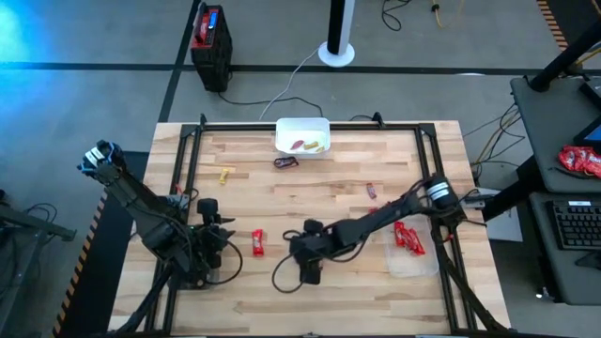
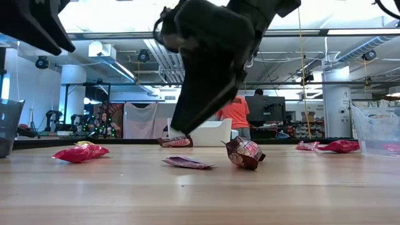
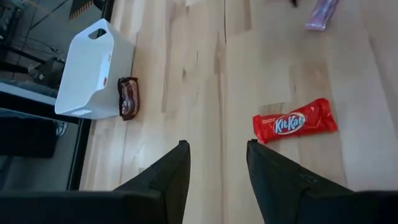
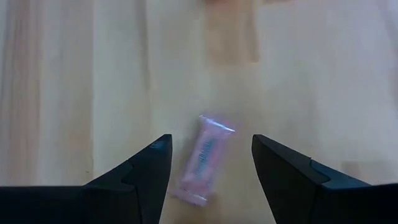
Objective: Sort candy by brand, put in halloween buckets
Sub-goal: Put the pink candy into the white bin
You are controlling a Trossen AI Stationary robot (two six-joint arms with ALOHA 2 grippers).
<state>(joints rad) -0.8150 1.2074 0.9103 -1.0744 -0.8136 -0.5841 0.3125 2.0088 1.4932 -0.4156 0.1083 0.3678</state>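
My right gripper (image 4: pixel 210 138) is open and hovers low over a purple-wrapped candy (image 4: pixel 203 159) that lies flat on the wood between its fingers, untouched. In the high view this gripper (image 1: pixel 310 269) covers that candy; the low view shows the candy (image 2: pixel 186 163) below it. My left gripper (image 3: pixel 217 146) is open above bare wood, left of a red KitKat (image 3: pixel 295 121) (image 1: pixel 257 242). The white bin (image 1: pixel 302 136) at the far edge holds a few candies. The clear bin (image 1: pixel 413 252) on the right holds red ones. A dark grey bin (image 2: pixel 9 127) shows at the low view's left edge.
Loose candies lie on the table: a maroon one (image 1: pixel 285 162) near the white bin, a yellow one (image 1: pixel 225 175), a small one (image 1: pixel 372 191) and a crumpled maroon one (image 2: pixel 244 152). A black-and-red box (image 1: pixel 210 38) stands on the floor beyond. People and desks show behind the table.
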